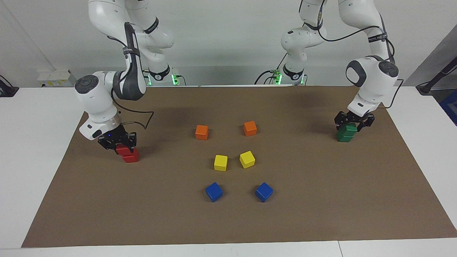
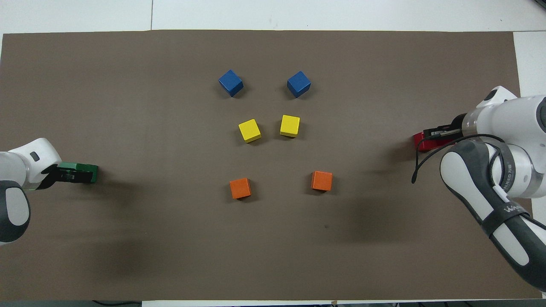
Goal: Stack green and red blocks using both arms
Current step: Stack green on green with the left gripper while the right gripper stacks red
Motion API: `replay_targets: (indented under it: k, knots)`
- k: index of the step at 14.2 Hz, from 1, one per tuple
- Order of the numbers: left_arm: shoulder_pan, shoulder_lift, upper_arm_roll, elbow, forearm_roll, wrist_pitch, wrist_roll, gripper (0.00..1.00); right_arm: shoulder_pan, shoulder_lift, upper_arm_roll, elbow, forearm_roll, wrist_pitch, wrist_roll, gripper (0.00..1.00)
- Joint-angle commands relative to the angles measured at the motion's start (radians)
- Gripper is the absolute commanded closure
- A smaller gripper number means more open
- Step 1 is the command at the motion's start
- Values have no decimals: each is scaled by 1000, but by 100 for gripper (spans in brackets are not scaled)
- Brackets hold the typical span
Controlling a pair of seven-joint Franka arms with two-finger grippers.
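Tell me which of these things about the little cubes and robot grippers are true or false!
1. The right gripper is shut on the upper glossy red cube, above the lower red cube. True.
2. The glossy green cubes lie side by side. False: the upper green cube sits on the lower green cube, between the open left gripper's fingers.
3. The orange cubes are nearer the robots than the yellow cubes. True.
4. The blue cubes are stacked. False: they stand apart.
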Motion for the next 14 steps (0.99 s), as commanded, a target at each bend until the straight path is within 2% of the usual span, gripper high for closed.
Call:
replay_targets:
  k: [1,6,10,12,14]
  knots:
    - [12,22,-6,62,-12,-56,30,0,-5,13,2,-10,25,48,-41,100]
    - [-5,30,-7,288,-12,-306,21,0,-1,13,4,-12,28,50,-39,100]
    - [-31,-16,-17,371,-8,-420,6,0,1,13,5,-12,28,50,-39,100]
    - [-39,-47,-18,411,-8,-487,-49,0,1,13,5,-12,28,50,-39,100]
    - [-63,-47,-21,486,-8,-564,-126,0,2,13,7,-14,28,52,-39,100]
